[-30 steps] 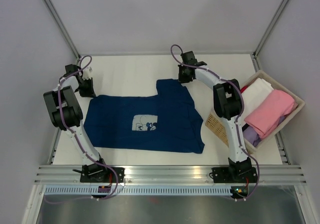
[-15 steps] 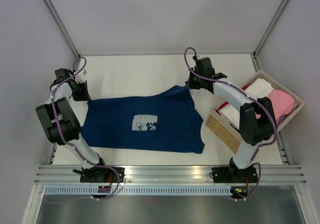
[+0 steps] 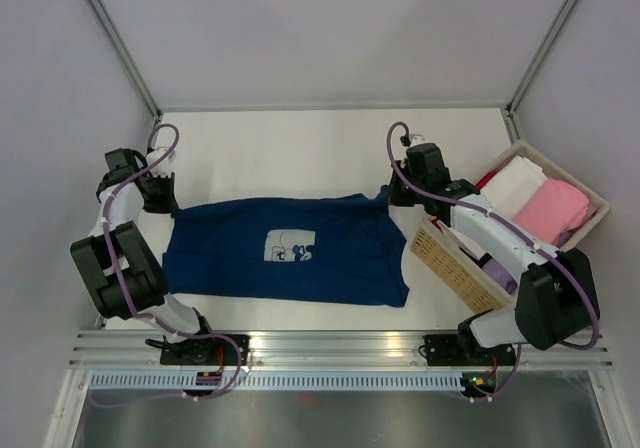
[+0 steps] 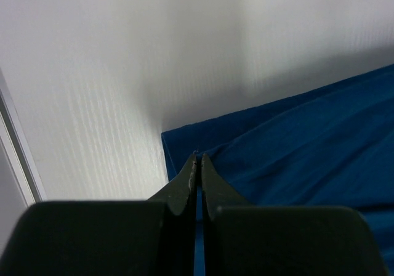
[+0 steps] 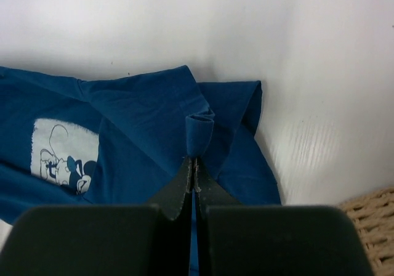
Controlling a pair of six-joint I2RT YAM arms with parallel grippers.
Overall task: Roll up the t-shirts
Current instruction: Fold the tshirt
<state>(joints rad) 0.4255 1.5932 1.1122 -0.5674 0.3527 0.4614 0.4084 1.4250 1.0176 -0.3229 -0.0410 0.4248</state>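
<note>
Navy cotton t-shirt (image 3: 285, 253) with a small white chest print lies spread on your white worktop (image 3: 280, 138), between the two arms. Your left hand (image 4: 198, 159) is pinched tight on its far left corner, and your right hand (image 5: 192, 160) grips a curled tuck at its far right edge. No roll shows yet, so I judge nearly all the rolling is left. A folded pink shirt (image 3: 552, 213) and a folded white shirt (image 3: 515, 180) sit in the wicker basket (image 3: 445, 258) on the right.
</note>
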